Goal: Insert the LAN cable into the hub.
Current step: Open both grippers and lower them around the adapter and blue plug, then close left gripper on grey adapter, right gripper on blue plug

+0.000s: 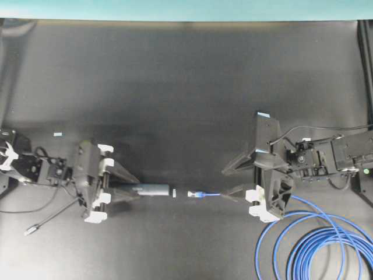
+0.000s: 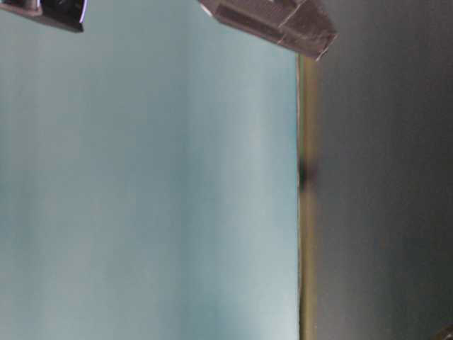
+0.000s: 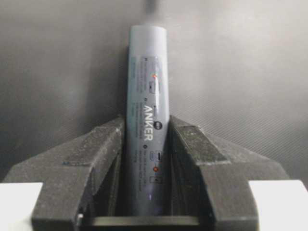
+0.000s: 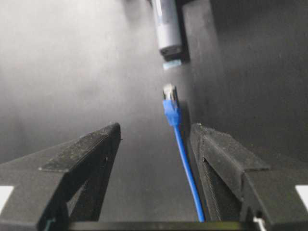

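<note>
Hub [image 1: 152,190] clamped lengthwise in left gripper [image 1: 129,192], open end facing the LAN cable [image 1: 205,195] plug just beyond, same axis; right gripper [image 1: 235,178] spread, cable lying on the table below its fingers.

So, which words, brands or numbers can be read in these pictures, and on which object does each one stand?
"ANKER": printed along the hub, seen in the left wrist view, between the left gripper's fingers.
Small print and port icons beside it on the hub: too small to read.
LAN cable and its plug: no text visible.
Other views: no readable text.
</note>
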Available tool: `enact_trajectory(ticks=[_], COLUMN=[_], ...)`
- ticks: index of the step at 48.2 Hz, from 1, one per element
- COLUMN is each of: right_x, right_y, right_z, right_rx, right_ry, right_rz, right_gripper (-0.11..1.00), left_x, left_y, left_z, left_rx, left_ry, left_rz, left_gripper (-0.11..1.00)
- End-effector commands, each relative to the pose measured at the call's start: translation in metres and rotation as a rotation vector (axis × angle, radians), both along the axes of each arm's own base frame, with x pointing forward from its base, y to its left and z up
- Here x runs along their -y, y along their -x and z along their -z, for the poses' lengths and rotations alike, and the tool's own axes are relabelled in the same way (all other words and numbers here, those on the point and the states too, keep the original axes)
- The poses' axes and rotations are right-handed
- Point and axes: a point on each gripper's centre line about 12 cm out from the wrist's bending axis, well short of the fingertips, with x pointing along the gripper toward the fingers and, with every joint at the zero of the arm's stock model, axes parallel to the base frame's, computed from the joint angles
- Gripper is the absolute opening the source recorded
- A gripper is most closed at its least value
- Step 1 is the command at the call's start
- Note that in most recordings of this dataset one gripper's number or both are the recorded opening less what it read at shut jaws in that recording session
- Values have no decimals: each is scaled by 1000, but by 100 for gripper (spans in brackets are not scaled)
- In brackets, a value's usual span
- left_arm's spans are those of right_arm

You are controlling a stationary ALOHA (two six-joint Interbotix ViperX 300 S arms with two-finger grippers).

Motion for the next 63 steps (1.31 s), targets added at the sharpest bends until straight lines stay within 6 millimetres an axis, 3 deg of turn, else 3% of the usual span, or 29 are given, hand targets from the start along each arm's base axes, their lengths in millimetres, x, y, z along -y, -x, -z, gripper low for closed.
enact_trajectory(ticks=[1,11,20,37,52,57,63], right_x=[-1,-1,-3,-4,-4,-2,-1], right_y=[-1,-3,-13,-38,-42,-43,-38], right_z=[1,22,53,97,123,123,123], right_rx=[14,14,-15,13,-33,-25,-36], right_ry=[1,21,58,116,127,130,114], right_rz=[-4,-15,-40,-75,-78,-77,-56], right_gripper=[58,59,59,58,56,49,18], left_x=[3,0,-4,-2,-2,-1,-1], left_y=[-6,-17,-25,-29,-30,-30,-29], left_z=[-14,-54,-77,-86,-90,-90,-88], left_rx=[32,-22,-195,-239,-233,-233,-255], left_ry=[3,-10,-54,-53,-50,-52,-57], left_rz=[8,-7,-21,-24,-24,-20,-20], left_gripper=[29,29,29,29,29,29,29])
